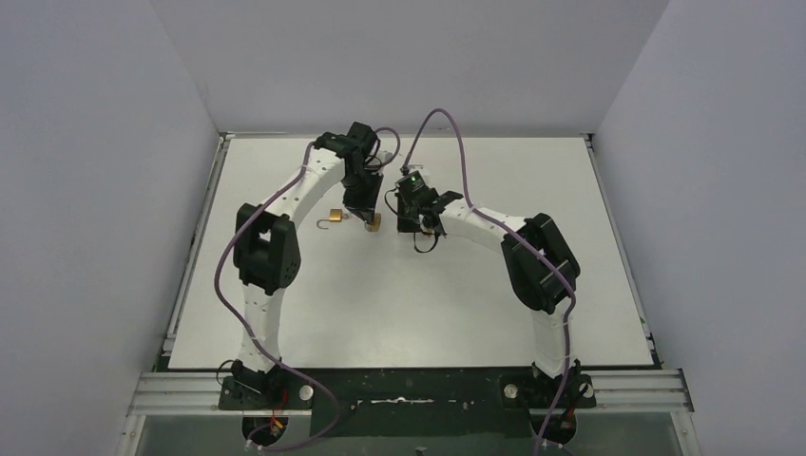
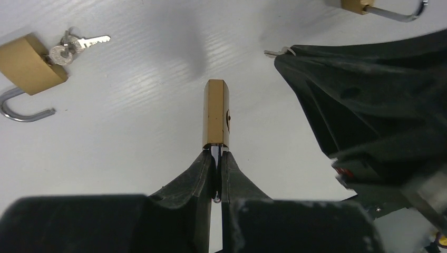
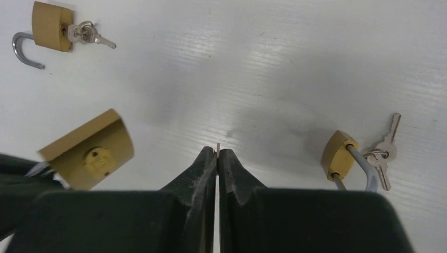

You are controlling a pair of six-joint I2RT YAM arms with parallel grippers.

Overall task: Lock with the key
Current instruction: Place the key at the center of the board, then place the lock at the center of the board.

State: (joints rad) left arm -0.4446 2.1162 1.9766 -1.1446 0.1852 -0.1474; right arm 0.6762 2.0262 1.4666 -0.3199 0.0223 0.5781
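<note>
Where my left end effector (image 2: pixel 216 154) is closed tight, it pinches the steel shackle of the lock (image 2: pixel 216 113), with the brass body pointing away from my fingers. The lock sits over the far middle of the desk (image 2: pixel 132 158); I cannot tell whether it touches the surface. Its body is a rectangular block with bevelled corners. From the right wrist, its round keyhole (image 3: pixel 97 158) faces my right end effector (image 3: pixel 217 153).

The right end effector is closed as well, with a thin pale sliver showing at the tips. From the left wrist, a silver tip of the key (image 2: pixel 270 52) juts from beside it, short of the lock and not touching it.

A second lock (image 2: pixel 29 66) lies flat on the desk, shackle swung open, with a key bunch (image 2: pixel 71 47) at its base. A third lock (image 3: pixel 340 153) lies apart on the other side with its own keys (image 3: pixel 385 153); its shackle is partly hidden. My right arm's black housing fills one side of the left wrist view and blocks the desk there.

All three bodies are dull brass with bright steel shackles, and the desk is matt white.
</note>
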